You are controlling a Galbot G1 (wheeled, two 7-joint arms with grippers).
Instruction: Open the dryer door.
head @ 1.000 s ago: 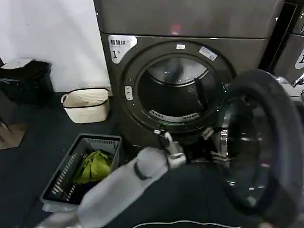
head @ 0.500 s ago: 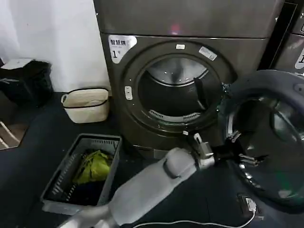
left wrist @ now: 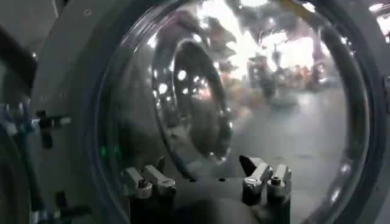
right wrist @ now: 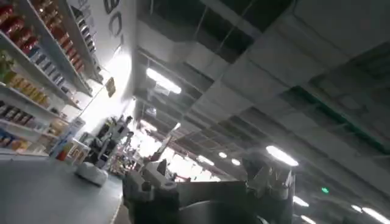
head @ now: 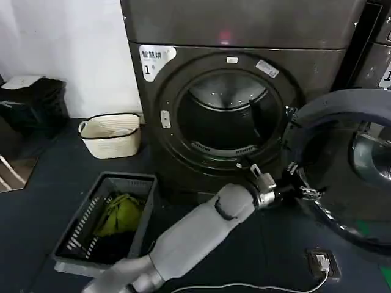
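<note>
Dark floor (head: 43, 201) by a white wall (head: 73, 49); left hand (head: 298, 190), fingers apart, at the swung-open chrome-ringed dark-glass dryer door (head: 342, 177)

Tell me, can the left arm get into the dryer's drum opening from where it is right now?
Probably yes. The dryer door is swung wide to the right, leaving the drum opening uncovered. The left gripper, fingers open, sits at the door's inner side, just right of the opening, with nothing between.

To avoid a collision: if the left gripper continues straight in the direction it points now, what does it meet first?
Most likely the inner glass of the dryer door. The left gripper points at it from close by, open; the exact gap is unclear.
</note>
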